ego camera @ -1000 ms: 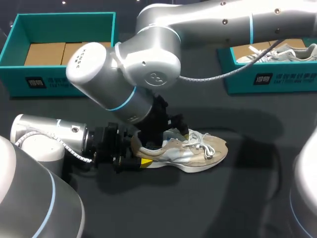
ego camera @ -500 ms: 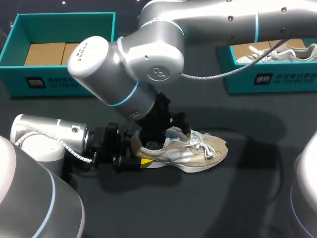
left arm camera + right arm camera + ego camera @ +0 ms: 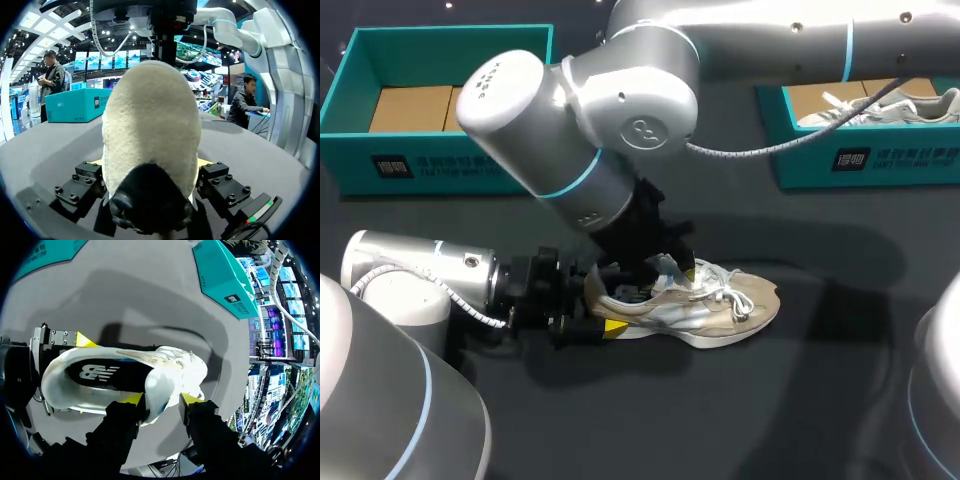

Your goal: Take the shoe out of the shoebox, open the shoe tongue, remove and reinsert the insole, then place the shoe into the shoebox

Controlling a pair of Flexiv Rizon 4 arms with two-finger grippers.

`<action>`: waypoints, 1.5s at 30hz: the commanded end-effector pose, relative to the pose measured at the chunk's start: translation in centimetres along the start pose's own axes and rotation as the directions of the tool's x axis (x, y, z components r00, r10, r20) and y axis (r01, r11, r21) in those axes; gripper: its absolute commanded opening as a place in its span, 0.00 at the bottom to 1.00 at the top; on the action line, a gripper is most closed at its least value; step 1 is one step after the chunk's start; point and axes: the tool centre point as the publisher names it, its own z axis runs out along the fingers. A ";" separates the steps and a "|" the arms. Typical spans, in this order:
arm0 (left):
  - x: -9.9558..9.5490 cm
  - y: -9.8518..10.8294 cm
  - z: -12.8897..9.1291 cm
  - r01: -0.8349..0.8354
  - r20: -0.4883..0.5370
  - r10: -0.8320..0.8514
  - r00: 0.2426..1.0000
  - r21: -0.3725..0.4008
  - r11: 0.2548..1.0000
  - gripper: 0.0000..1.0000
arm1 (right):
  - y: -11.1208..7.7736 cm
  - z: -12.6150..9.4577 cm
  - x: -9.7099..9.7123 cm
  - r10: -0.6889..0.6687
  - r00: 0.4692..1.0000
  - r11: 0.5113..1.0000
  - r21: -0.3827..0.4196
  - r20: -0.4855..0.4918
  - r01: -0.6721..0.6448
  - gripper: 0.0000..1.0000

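Note:
A beige and white shoe (image 3: pixel 725 305) lies on its sole in the middle of the dark table, toe to the right. My left gripper (image 3: pixel 598 308) is shut on its heel (image 3: pixel 150 115), one finger on each side. My right arm comes in from the upper right and hangs over the shoe's opening. My right gripper (image 3: pixel 161 399) is closing on the white tongue (image 3: pixel 162 385), which stands up from the laces (image 3: pixel 665 265). The dark insole (image 3: pixel 100 372) shows inside the shoe. One yellow fingertip (image 3: pixel 85 340) of my left gripper shows beside the heel.
An open teal shoebox (image 3: pixel 380 165) with cardboard inside stands at the back left. A second teal box (image 3: pixel 860 160) at the back right holds another shoe (image 3: pixel 880 105). Bare table lies in front of and to the right of the shoe.
My right gripper's fingers have drawn in around the tongue, and the right arm has shifted slightly up and right. The left gripper and the shoe's heel have stayed put.

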 end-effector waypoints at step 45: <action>0.1 0.1 0.0 0.000 0.002 0.000 1.000 -0.001 1.000 0.00 | 0.1 3.6 -7.3 0.228 0.940 0.973 0.014 -0.253 -0.232 0.00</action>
